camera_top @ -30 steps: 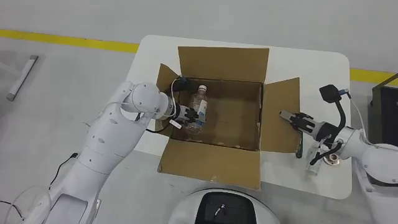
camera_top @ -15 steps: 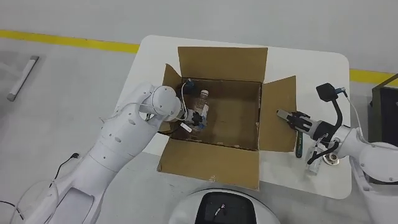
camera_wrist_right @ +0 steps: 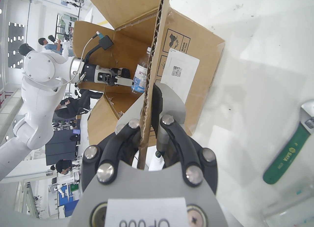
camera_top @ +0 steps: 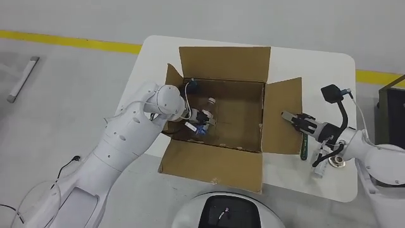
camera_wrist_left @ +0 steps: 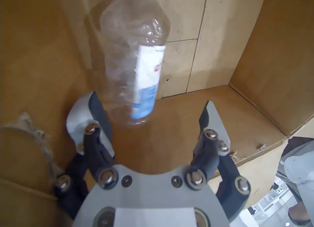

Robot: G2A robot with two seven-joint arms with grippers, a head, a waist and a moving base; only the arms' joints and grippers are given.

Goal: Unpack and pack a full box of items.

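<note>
White and round-cornered, the counter [camera_top: 316, 63] carries an open cardboard box [camera_top: 215, 164] with its flaps folded out. At the left, the left hand [camera_wrist_left: 149, 101] is inside the box with its fingers spread wide, gripping nothing. The clear plastic bottle [camera_wrist_left: 136, 65] is right ahead of it in the box's left half, base just beside one finger and white cap toward the far wall. It looks empty, so it is probably light, thin-walled and slick, and apt to dent or slip away if pinched hard. The labelled middle seems the best place to take it. Further right, the right hand [camera_wrist_right: 148, 97] is pinched on the box's right flap [camera_top: 283, 117], with a green-handled wrench [camera_wrist_right: 287, 156] lying on the counter beside it. From above, the bottle's place in the box is plain. The left wrist view adds the spread of the fingers around its base, and the right wrist view the cardboard edge caught between its fingers.
</note>
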